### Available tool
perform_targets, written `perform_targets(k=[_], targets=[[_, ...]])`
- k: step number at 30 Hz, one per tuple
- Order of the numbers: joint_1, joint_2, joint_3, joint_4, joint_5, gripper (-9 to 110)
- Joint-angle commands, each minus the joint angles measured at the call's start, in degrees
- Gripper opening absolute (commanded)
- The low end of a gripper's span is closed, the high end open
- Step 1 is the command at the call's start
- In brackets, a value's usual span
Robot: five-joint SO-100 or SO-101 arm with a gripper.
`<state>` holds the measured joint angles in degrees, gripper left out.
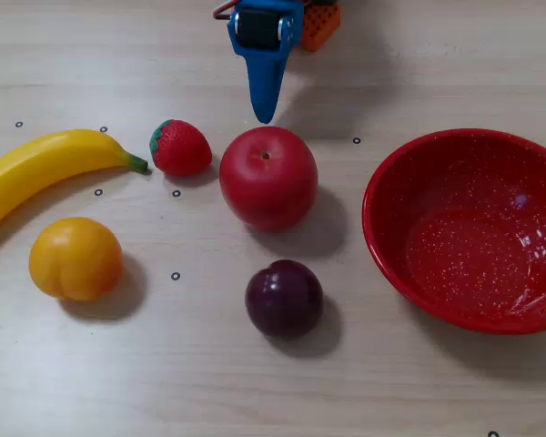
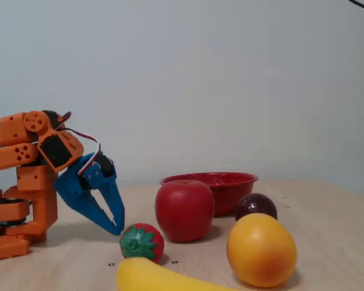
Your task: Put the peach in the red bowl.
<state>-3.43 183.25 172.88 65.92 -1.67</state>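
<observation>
On the pale wooden table (image 1: 437,401), fruit lies spread out and the gripper (image 1: 265,114) holds nothing.
Overhead view, left to right: a banana (image 1: 36,164) at far left, the peach (image 1: 75,259) just below it, a strawberry (image 1: 179,147), a red apple (image 1: 268,177) with a plum (image 1: 284,298) nearer, then the red bowl (image 1: 409,173), well apart from the peach. In the fixed view the blue fingers (image 2: 109,206) stand slightly parted, pointing down.

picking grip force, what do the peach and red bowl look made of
Peach: looks like smooth moulded plastic or foam, satin yellow-orange skin with a soft highlight and a shallow crease; hard or squashy cannot be told.
Red bowl: glossy red with fine white speckles and sharp reflections, probably enamelled metal or hard plastic.
</observation>
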Motion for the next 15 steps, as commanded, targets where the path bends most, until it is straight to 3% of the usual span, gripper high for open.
perform_targets(k=[1,15], targets=[[0.88,0.53,-1.93,-0.62,-0.26,0],[0.88,0.53,-1.93,-0.62,-0.70,0]])
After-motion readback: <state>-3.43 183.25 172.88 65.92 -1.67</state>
